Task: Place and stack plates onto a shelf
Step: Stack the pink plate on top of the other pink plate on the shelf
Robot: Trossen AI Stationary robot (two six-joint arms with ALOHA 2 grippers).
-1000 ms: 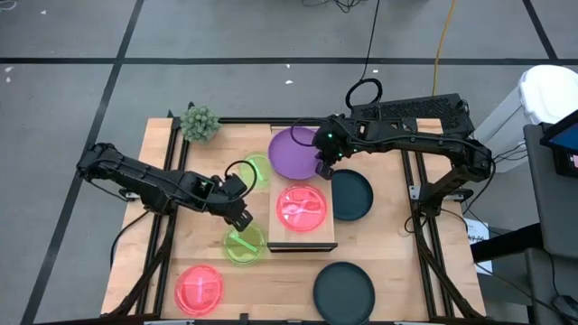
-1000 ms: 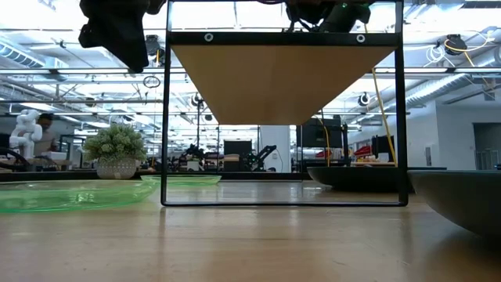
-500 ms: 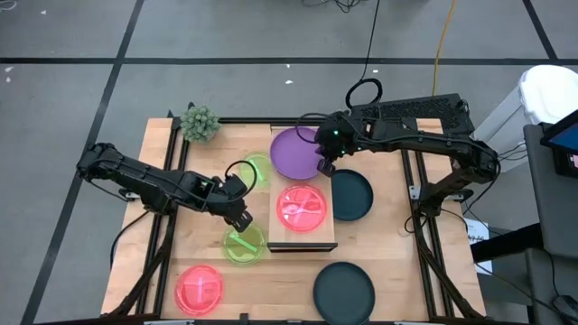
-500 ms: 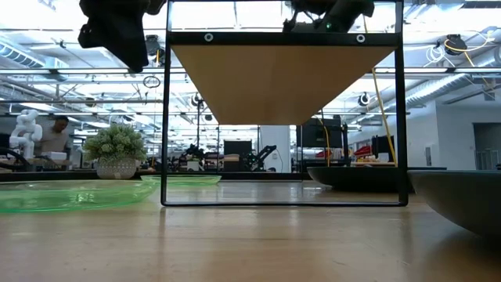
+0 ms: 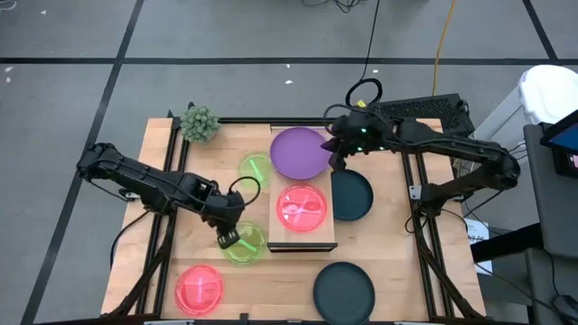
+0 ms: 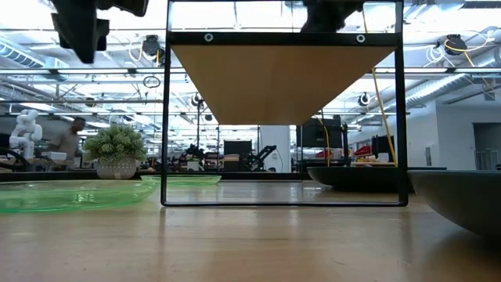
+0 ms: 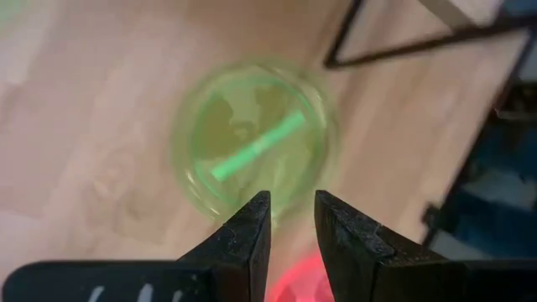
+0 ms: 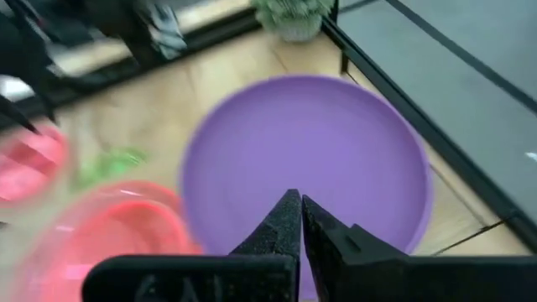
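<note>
**Left arm heads for a pink plate**

The left gripper [image 5: 229, 240], jaws parted and holding nothing, hovers over the near neon green plate [image 5: 242, 246], left of the shelf [image 5: 302, 237]. Next: descend to the pink plate at the near left and pinch its rim. The right gripper [image 5: 340, 161], clenched empty, sits beside the purple plate [image 5: 300, 152]

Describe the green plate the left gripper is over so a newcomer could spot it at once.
Start at the raised light-wood shelf in the table's middle, bearing a pink plate. Just off its near-left corner lies a small neon green plate, under the left gripper. The other green plate lies farther back, beside the purple plate.
</note>
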